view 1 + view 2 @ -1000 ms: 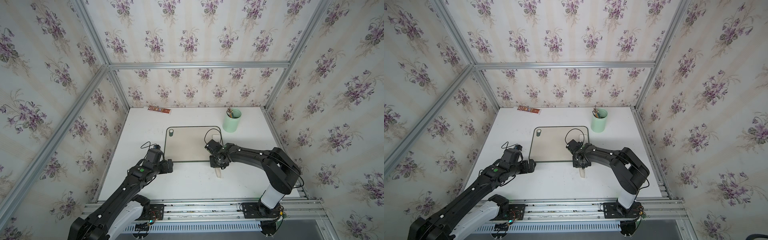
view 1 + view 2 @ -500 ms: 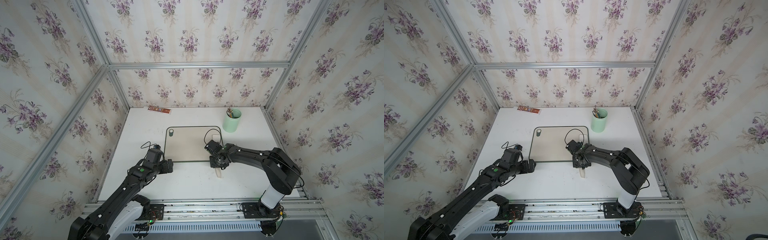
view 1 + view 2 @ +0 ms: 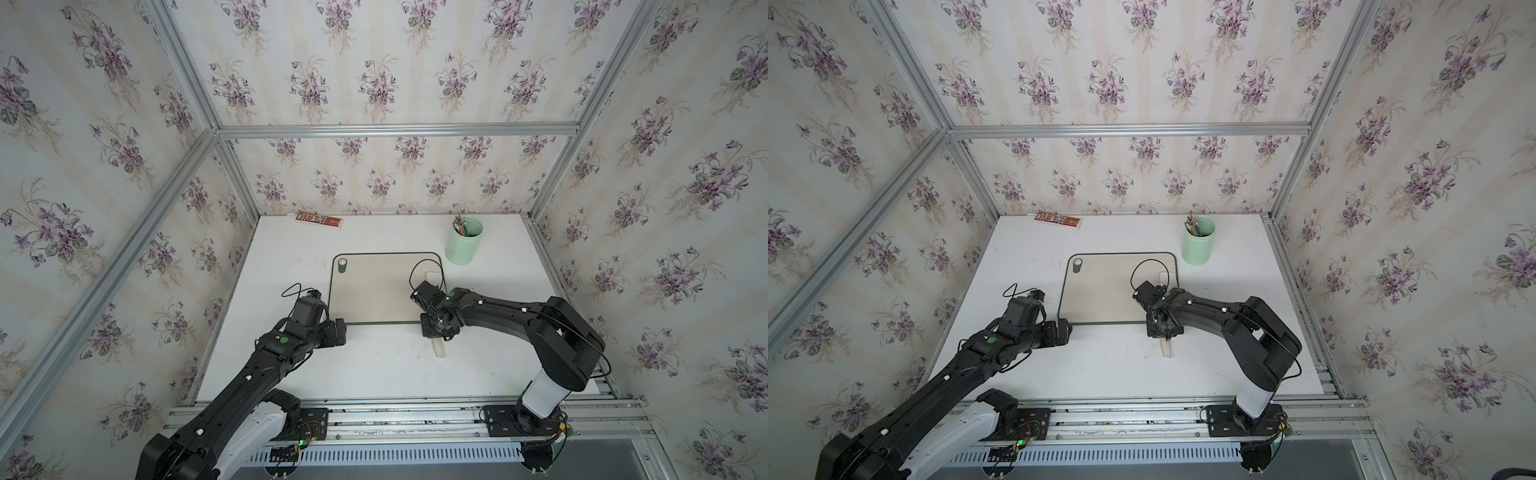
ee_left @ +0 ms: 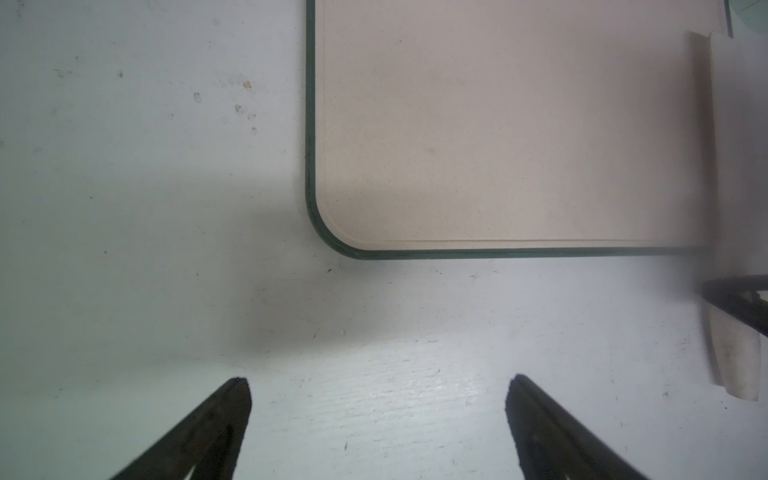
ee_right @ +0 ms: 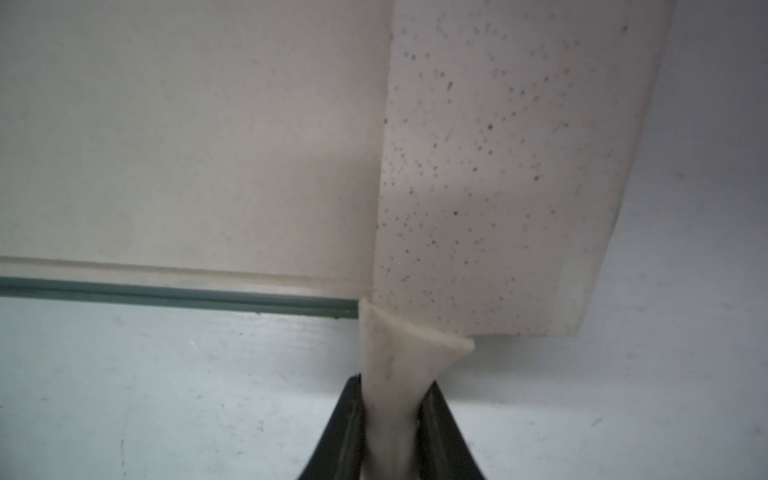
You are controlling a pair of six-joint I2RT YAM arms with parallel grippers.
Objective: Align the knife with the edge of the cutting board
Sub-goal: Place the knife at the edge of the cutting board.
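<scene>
1. Right end effector (image 5: 394, 382) is clamped on the knife (image 5: 498, 166) handle; the blade overlies the cutting board (image 5: 166, 145) at its 3 o'clock edge.
2. Left end effector (image 4: 378, 379) gapes, empty.
3. Judged step: final squaring; next, release without twisting.

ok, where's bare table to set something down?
Bare: table strip in front of the cutting board, between left hand and knife; back strip between the packet and the green cup; the board's middle. Crowded: board's near right corner, where the right hand grips the knife; near left corner, by the open left hand.
</scene>
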